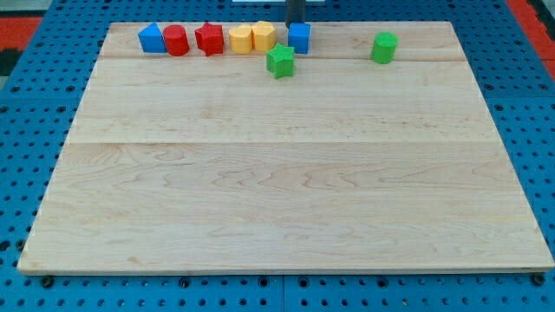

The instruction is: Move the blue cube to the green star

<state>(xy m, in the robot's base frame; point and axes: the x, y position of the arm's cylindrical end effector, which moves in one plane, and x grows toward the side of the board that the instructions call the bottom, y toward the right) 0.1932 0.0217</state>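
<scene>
Blue cube [299,37] sits near the board's [277,173] top edge, just above and right of the green star [280,61], the two nearly touching at their corners; my tip [295,23] is directly behind the cube at the view's top, its very end hidden or merged with the cube's top edge, and the rod carries no pincer, so no jaw state applies. Left of the cube, in a row: two yellow blocks [252,37] touching each other, red star [209,39], red cylinder [176,40], blue wedge-like block [152,39]. Green cylinder [384,47] stands well apart at the view's right.
</scene>
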